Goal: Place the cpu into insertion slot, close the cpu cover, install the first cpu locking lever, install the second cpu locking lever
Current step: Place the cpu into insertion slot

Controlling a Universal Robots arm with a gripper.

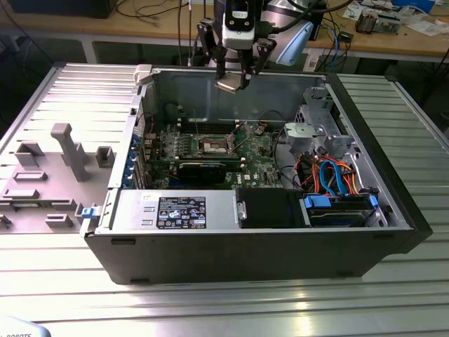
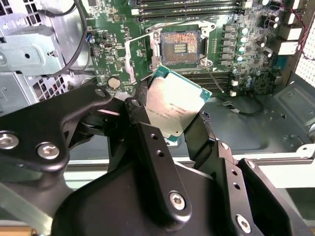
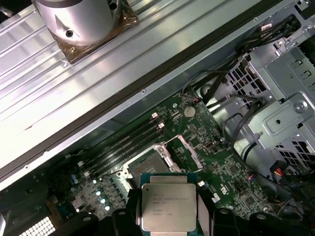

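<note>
cpu in jaws above case on table

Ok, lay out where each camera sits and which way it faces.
Exterior view: off the arm, looking down into the open computer case; the gripper hangs above it, shut on the cpu.
Second wrist view: on the wrist, looking past the black fingers at the insertion slot.
First wrist view: on the wrist, facing the motherboard and what looks like the arm's base.
Both wrist views share the cpu and insertion slot.

Silver cpu; green circuit board.
</note>
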